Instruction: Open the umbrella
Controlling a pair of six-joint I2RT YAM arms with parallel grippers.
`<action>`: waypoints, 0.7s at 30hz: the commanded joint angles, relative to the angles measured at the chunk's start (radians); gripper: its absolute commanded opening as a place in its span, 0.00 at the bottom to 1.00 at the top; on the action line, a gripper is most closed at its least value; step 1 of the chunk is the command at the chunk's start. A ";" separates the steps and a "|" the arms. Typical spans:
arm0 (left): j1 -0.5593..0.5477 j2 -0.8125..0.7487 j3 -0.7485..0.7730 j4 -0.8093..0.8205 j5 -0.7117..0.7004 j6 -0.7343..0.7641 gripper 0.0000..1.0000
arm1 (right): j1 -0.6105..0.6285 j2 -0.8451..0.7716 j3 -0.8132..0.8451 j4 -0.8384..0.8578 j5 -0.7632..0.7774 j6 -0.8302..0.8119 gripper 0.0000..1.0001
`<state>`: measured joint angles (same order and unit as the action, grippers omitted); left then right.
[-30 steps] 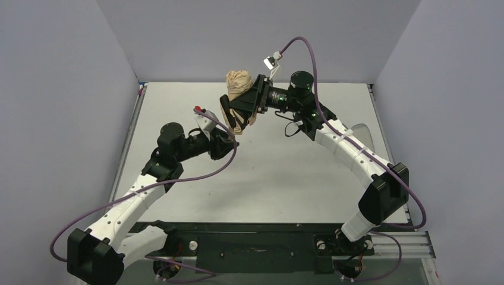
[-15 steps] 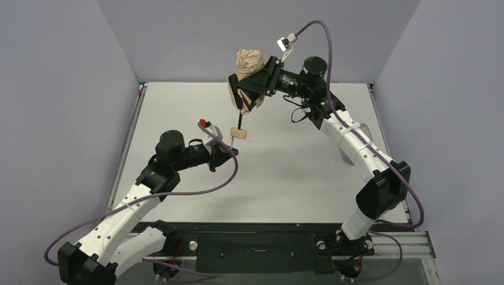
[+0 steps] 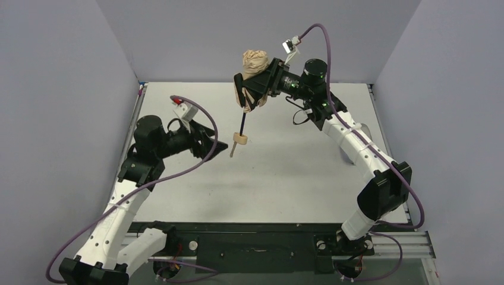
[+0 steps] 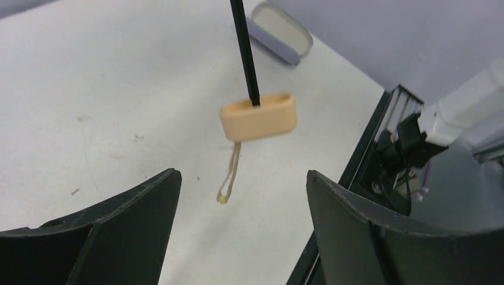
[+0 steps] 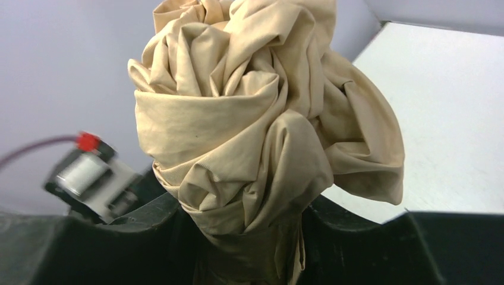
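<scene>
White counter [image 3: 285, 178] boxed in by plain grey-lavender walls [image 3: 238, 29] on three sides, with the arm bases on the black rail at the near edge. The umbrella [image 3: 254, 59] is off the counter, held up in the air over the far middle by the right claw [image 3: 249, 95]. It is still folded. The peach-beige canopy [image 5: 249, 119] is a crumpled, twisted bundle, and the right claw's fingers [image 5: 119, 237] are clamped on either side of its lower part. From the bundle the thin black shaft [image 3: 243, 122] runs down and slightly to the left, ending in the small beige handle [image 4: 258, 116], which hangs free above the counter. A short beige strap [image 4: 230, 175] dangles under the handle. Left claw [image 3: 217, 148] sits well above the left half of the counter, pointing at the handle with its jaws spread wide. In the left wrist view the handle shows in the gap beyond the fingertips [image 4: 169, 178], touching neither. A grey, open-topped bin stands on the counter beyond the handle, near the counter's edge.
</scene>
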<state>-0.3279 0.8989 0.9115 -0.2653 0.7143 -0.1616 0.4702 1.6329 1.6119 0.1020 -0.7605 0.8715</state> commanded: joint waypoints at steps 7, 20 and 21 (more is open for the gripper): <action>0.002 0.216 0.283 0.060 -0.044 -0.192 0.76 | 0.075 -0.132 -0.034 -0.194 0.251 -0.264 0.00; -0.167 0.356 0.261 0.085 -0.198 -0.194 0.68 | 0.097 -0.162 -0.065 -0.146 0.262 -0.222 0.00; -0.177 0.359 0.256 0.083 -0.209 -0.188 0.68 | 0.097 -0.162 -0.062 -0.145 0.261 -0.215 0.00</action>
<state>-0.4614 1.2449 1.1622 -0.2272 0.5549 -0.3485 0.5632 1.5345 1.5417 -0.1509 -0.5114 0.6388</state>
